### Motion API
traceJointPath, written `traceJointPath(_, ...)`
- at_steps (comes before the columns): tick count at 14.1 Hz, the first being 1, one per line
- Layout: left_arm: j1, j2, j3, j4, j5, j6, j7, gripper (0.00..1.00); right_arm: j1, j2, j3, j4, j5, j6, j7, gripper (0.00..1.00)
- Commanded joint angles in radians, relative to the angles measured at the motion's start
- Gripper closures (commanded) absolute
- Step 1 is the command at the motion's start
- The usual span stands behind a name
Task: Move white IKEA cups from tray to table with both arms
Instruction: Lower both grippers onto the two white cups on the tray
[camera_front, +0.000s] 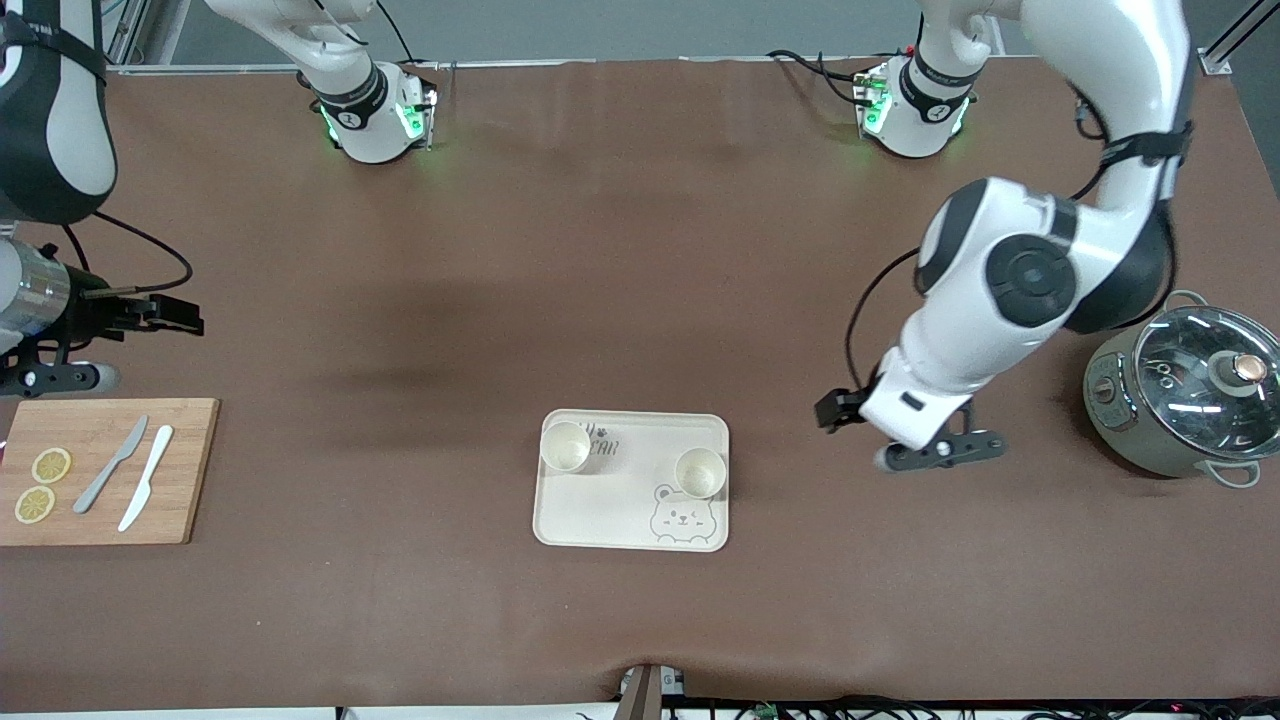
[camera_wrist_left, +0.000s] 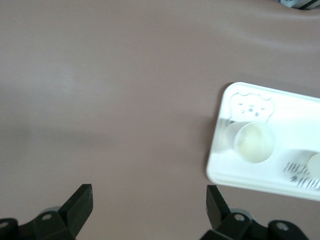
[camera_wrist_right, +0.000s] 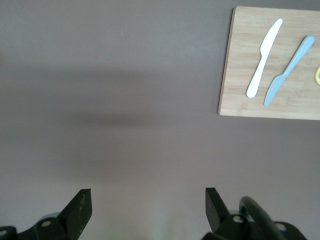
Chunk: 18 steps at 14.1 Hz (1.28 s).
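Two white IKEA cups stand upright on the cream bear-printed tray (camera_front: 630, 500). One cup (camera_front: 566, 446) is at the tray's corner toward the right arm's end. The other cup (camera_front: 699, 472) stands by the bear print toward the left arm's end. My left gripper (camera_front: 838, 408) is open and empty over bare table beside the tray. Its wrist view shows the open gripper (camera_wrist_left: 149, 200), the tray (camera_wrist_left: 295, 107), one cup (camera_wrist_left: 255, 142) and the edge of the other cup (camera_wrist_left: 315, 162). My right gripper (camera_front: 170, 313) is open and empty over bare table by the cutting board, as its wrist view (camera_wrist_right: 148, 202) also shows.
A wooden cutting board (camera_front: 180, 470) with two lemon slices (camera_front: 42, 484), a grey knife (camera_front: 110, 465) and a white knife (camera_front: 146, 491) lies at the right arm's end. A pot with a glass lid (camera_front: 1185, 390) stands at the left arm's end.
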Motion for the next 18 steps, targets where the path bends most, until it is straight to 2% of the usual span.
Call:
traceJointPath(1,-0.069,0.129,0.036,0.101,0.007,0.057,-0.074,0.00,0.009,0.048,0.011,0.026,0.052,0.015,0.122,0.00)
traceJointPath(4,-0.136,0.190,0.070,0.104,0.010,0.167,-0.173,0.00,0.033,0.077,0.012,0.026,0.125,0.027,0.216,0.00)
traceJointPath(8,-0.164,0.256,0.070,0.103,0.009,0.260,-0.207,0.01,0.163,0.128,0.012,0.021,0.132,0.077,0.455,0.00)
traceJointPath(10,-0.178,0.277,0.072,0.103,0.009,0.280,-0.204,0.14,0.219,0.148,0.012,0.021,0.132,0.093,0.522,0.00)
traceJointPath(16,-0.202,0.337,0.072,0.103,0.009,0.350,-0.207,0.33,0.340,0.215,0.014,0.023,0.144,0.209,0.708,0.00)
traceJointPath(18,-0.210,0.351,0.072,0.103,0.010,0.360,-0.203,0.58,0.366,0.231,0.014,0.024,0.185,0.249,0.743,0.00)
